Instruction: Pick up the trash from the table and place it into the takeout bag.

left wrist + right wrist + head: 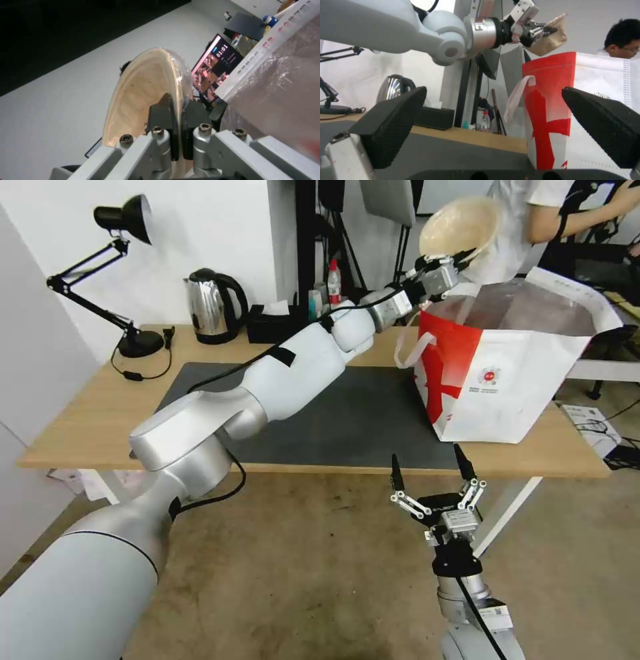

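My left gripper (467,255) is stretched out above the near-left rim of the takeout bag (507,373), shut on the rim of a beige pulp bowl (460,225) held tilted in the air. The left wrist view shows both black pads (166,117) pinching the bowl's edge (143,90), with the bag's foil lining (283,95) beside it. The white bag with a red side panel stands open on the right part of the light-wood table (87,413). My right gripper (430,473) hangs open in front of the table's front edge, facing the bag (553,105). The right wrist view also catches the bowl (551,38).
A steel kettle (213,307), a black tissue box (273,323) and a black desk lamp (120,273) stand along the table's back edge. A dark grey mat (353,420) covers the middle. A person stands behind the bag.
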Controlling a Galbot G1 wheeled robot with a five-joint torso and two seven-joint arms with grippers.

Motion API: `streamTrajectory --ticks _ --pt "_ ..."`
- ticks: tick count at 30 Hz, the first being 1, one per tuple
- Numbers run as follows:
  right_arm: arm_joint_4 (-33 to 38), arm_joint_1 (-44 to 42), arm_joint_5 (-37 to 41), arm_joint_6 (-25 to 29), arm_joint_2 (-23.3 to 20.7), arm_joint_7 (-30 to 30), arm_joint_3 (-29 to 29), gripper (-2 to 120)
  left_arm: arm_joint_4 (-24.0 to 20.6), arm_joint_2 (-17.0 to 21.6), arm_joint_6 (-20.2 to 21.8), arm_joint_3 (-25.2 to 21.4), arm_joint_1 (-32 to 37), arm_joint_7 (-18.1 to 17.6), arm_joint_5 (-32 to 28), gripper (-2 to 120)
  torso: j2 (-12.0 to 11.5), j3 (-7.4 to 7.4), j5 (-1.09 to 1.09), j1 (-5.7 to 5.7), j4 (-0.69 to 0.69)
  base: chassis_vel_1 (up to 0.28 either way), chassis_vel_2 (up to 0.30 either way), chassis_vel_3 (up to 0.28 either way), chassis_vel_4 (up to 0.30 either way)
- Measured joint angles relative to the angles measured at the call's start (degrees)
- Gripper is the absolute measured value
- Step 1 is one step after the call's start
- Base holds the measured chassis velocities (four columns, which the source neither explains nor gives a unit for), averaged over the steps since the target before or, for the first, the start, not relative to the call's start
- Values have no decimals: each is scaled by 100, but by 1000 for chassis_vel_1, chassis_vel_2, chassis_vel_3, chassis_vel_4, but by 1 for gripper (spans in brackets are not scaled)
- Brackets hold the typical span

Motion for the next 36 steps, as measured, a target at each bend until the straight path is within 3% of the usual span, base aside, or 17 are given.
streamTrajectory --ticks 11,15,18,19,23,36 --pt "0 0 0 0 0 0 0 100 119 9 -20 108 36 356 -327 0 0 0 0 0 -1 0 0 0 0" --pt "0 0 0 0 0 0 0 100 222 11 -23 122 2 767 -577 0 0 0 0 0 -1 0 0 0 0" --pt "0 0 0 0 0 0 0 100 356 12 -24 122 -80 1293 -882 0 0 0 0 -1 0 0 0 0 0" --pt "0 0 0 0 0 0 0 100 356 12 -24 122 -80 1293 -882 0 0 0 0 -1 0 0 0 0 0" --pt "0 0 0 0 0 0 0 100 464 12 -45 110 -138 1966 -1120 0 0 0 1 0 -1 0 0 0 0" --pt "0 0 0 0 0 0 0 100 638 13 -58 112 -209 2267 -1553 0 0 0 0 0 0 0 0 0 0"
